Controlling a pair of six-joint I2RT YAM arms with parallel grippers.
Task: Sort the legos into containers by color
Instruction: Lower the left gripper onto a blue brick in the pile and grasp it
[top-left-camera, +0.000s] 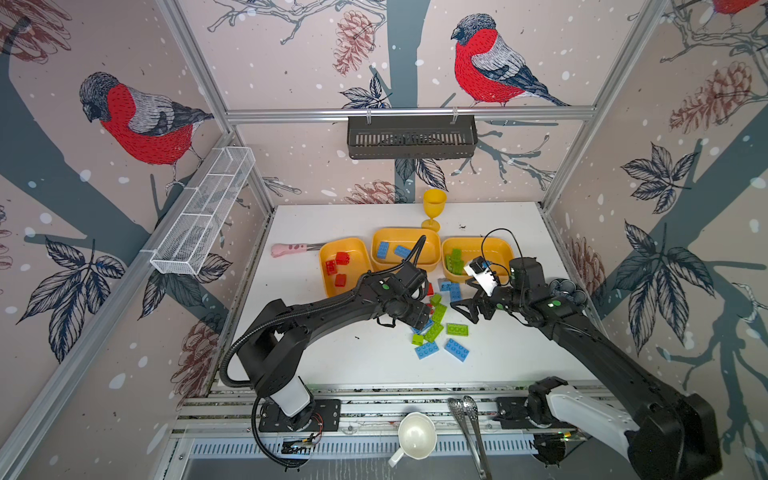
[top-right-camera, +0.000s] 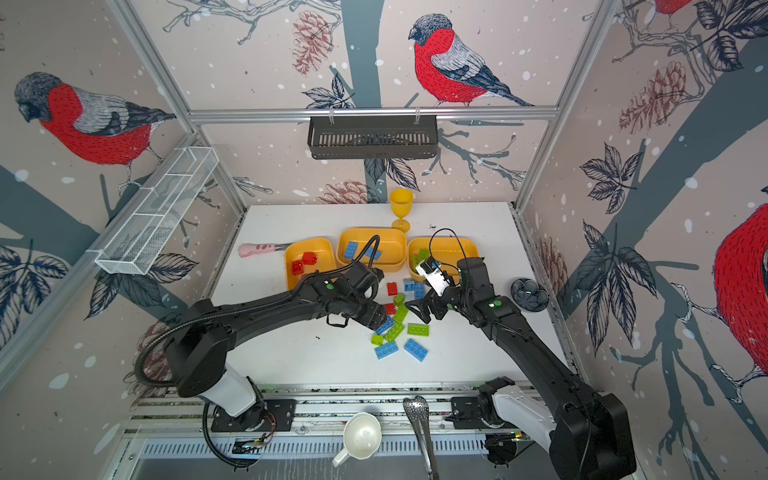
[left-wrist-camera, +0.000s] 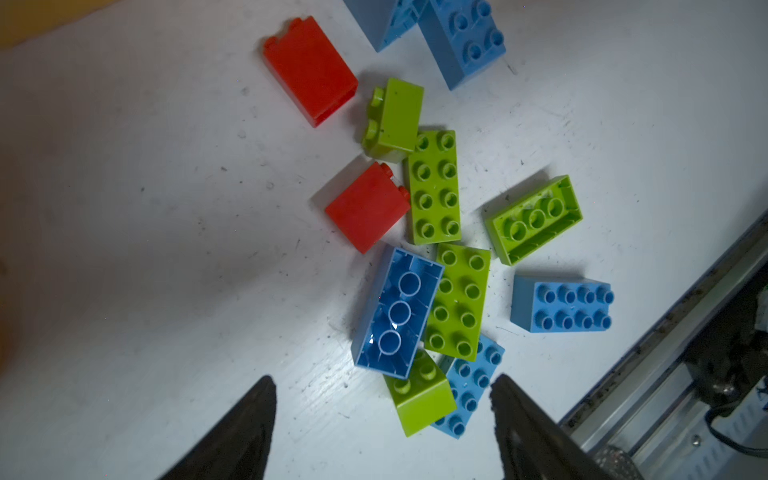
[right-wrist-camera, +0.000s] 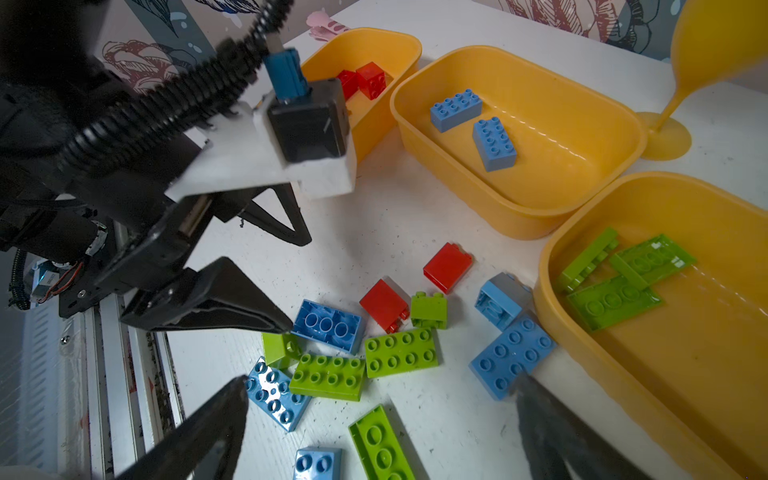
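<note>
We see the loose legos (left-wrist-camera: 457, 299) in a heap on the white table (left-wrist-camera: 166, 208), on the robot's side of the middle tray (right-wrist-camera: 561, 166). The left arm (top-left-camera: 316, 316) hides some in both top views; the left wrist view cuts off two blue ones. They are shiny plastic with round bumps; some lie upside down, hollow. At the heap, the left gripper (left-wrist-camera: 384, 380) and right gripper (right-wrist-camera: 382, 380) hang with jaws wide, holding nothing.
</note>
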